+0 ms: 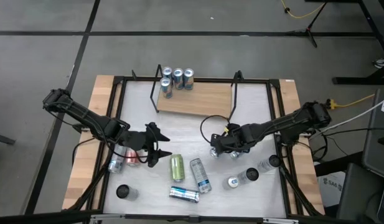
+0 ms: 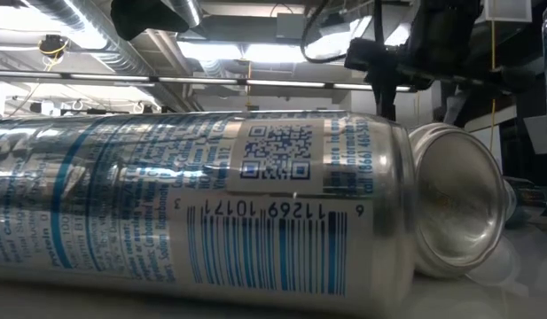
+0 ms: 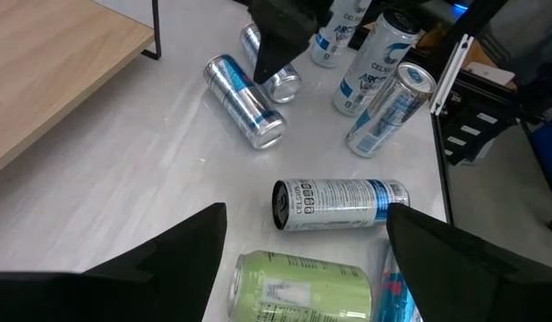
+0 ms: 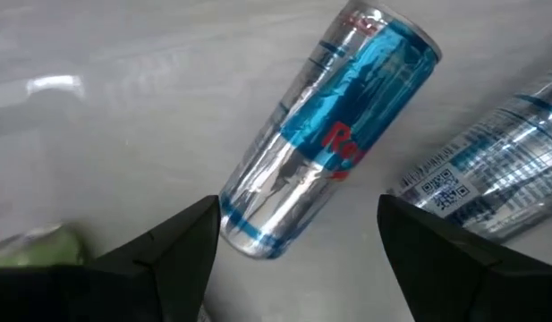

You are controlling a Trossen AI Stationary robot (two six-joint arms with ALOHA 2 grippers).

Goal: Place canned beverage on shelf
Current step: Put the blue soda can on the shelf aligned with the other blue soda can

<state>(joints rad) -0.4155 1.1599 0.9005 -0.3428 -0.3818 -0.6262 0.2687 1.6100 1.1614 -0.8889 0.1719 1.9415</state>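
Observation:
The shelf (image 1: 198,99), a light wooden board between black wire ends, stands at the table's far middle, with four cans (image 1: 177,79) upright at its far left corner. A blue-and-silver can with red lettering (image 4: 334,134) lies on its side on the white table. My right gripper (image 1: 215,149) hangs over it, open and pointing steeply down, with its fingers (image 4: 168,246) on either side of the can's lower end and clear of it. My left gripper (image 1: 159,147) waits open at the table's left. A lying green can (image 3: 298,286) shows past its fingers.
Loose cans lie around the middle and near side: the green one (image 1: 177,167), a blue-silver one (image 1: 200,175), and one near the front edge (image 1: 183,195). Upright cans stand at the near right (image 1: 251,175) and near left (image 1: 125,191). Two more lie by the left arm (image 1: 123,162).

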